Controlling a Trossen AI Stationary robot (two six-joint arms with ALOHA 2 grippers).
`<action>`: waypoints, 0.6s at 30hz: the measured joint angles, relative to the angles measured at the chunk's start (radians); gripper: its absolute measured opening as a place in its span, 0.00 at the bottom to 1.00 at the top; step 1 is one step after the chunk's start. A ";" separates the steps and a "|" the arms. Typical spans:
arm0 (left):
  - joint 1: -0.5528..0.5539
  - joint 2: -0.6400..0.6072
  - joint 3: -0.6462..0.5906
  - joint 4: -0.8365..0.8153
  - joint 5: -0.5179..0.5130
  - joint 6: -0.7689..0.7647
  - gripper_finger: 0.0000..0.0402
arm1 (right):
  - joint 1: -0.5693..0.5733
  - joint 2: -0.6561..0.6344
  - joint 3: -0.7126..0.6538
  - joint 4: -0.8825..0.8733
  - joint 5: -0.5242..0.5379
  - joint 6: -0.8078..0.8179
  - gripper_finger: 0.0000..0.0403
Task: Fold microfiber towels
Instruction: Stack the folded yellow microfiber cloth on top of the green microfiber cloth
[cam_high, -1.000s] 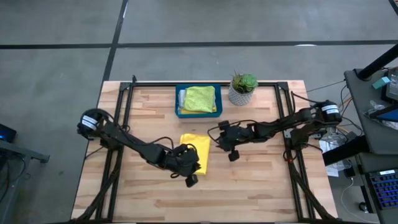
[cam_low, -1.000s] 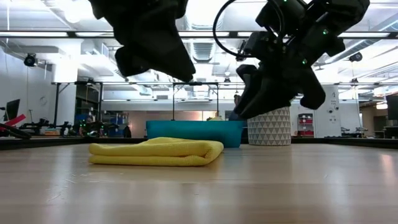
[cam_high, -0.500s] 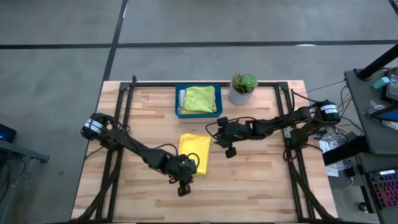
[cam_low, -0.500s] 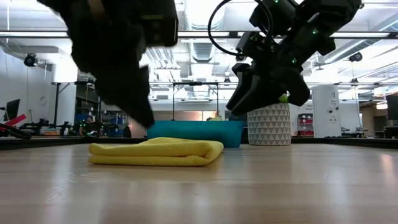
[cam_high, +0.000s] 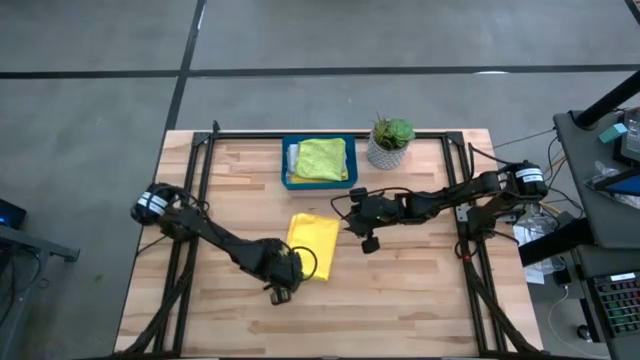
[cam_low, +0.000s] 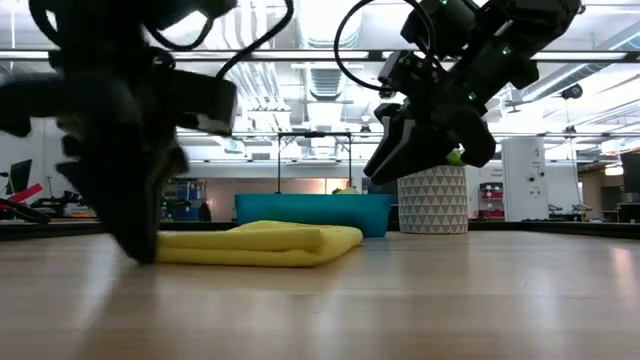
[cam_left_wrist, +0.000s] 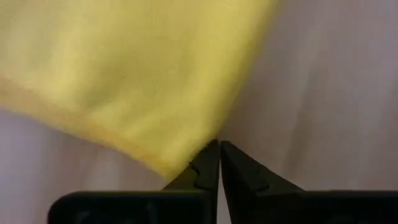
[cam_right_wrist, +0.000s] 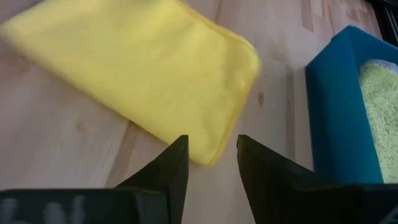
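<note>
Fingers of left gripper (cam_high: 279, 293) pressed together, tips down at bench (cam_high: 400, 290) level, at lower-left corner of yellow towel (cam_high: 312, 245), lower centre of high view; nothing visibly caught between them. Fingers of right gripper (cam_high: 366, 243) parted, narrow gap, raised above bench just right of yellow towel. Yellow towel folded flat at bench centre. Lime green towel (cam_high: 321, 158) folded inside teal tray (cam_high: 286, 170), upper centre. Potted plant (cam_high: 388, 142) right of tray.
</note>
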 joint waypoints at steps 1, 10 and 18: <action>0.003 -0.002 0.004 -0.047 -0.039 0.006 0.01 | 0.000 0.000 0.000 0.004 0.000 0.005 0.32; 0.073 -0.109 -0.018 -0.341 -0.342 0.026 0.01 | 0.002 0.004 0.030 -0.006 -0.009 0.114 0.32; 0.082 -0.193 -0.017 -0.199 -0.333 0.023 0.01 | 0.033 0.033 0.085 -0.059 -0.032 0.132 0.38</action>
